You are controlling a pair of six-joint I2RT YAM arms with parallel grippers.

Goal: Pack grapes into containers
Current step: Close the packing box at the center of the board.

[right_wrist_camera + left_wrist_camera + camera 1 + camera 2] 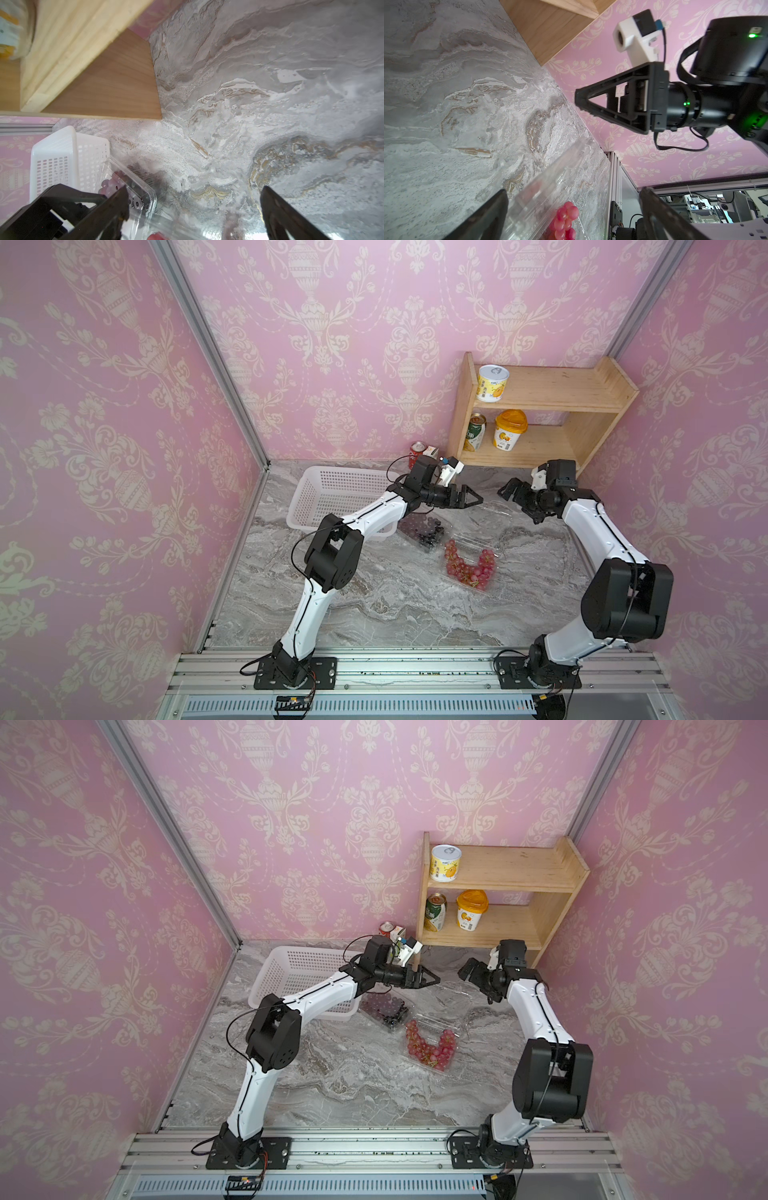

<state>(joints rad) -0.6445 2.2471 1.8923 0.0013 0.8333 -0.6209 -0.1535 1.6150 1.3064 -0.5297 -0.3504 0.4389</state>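
Hovering above the marbled desk [374,605], the left jaws and right jaws are spread apart, empty. Round glossy pink-red grapes [467,568] and near-black grapes [430,533] are lodged in thin clear clamshell containers [484,590]. Packing is judged nearly done; the seemingly open hinged lid [478,538] is to be pressed shut next.

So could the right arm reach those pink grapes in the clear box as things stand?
Probably yes. The pink grapes lie uncovered in their clear box, nothing stands over them, and the right arm hangs nearby with jaws open and empty.
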